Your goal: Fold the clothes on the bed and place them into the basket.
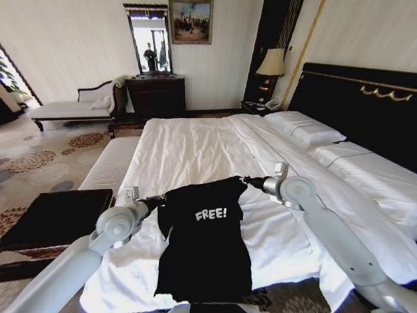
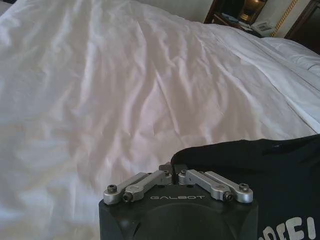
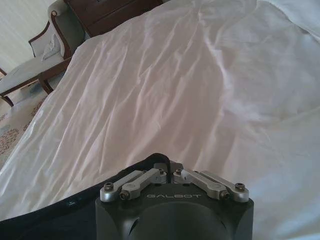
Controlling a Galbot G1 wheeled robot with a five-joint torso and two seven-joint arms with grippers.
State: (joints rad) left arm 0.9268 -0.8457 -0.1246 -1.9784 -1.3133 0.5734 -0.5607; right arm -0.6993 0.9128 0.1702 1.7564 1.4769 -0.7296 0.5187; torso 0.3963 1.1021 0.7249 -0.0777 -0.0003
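We hold the black T-shirt (image 1: 205,248) up in front of us, over the near edge of the bed (image 1: 195,147), with both arms. Our left gripper (image 1: 158,201) is closed on the shirt's left shoulder; in the left wrist view the fingers (image 2: 166,172) meet tightly and the black cloth (image 2: 260,170) begins right at their tips. Our right gripper (image 1: 246,180) is closed on the other shoulder, a little higher than the left one; in the right wrist view its fingers (image 3: 161,169) are also pressed together, with the dark cloth (image 3: 60,212) running away from them to one side. Between the two grippers the upper edge of the shirt is stretched almost straight, and the rest hangs down with the white word "FREE!" facing us. The lower part of the shirt reaches past the edge of the white duvet (image 1: 273,241). The duvet behind the shirt is wrinkled, and the pillows (image 1: 306,130) lie on the right near the black headboard (image 1: 365,111). On the bench at our left stands a low dark basket (image 1: 52,218), well apart from the shirt.
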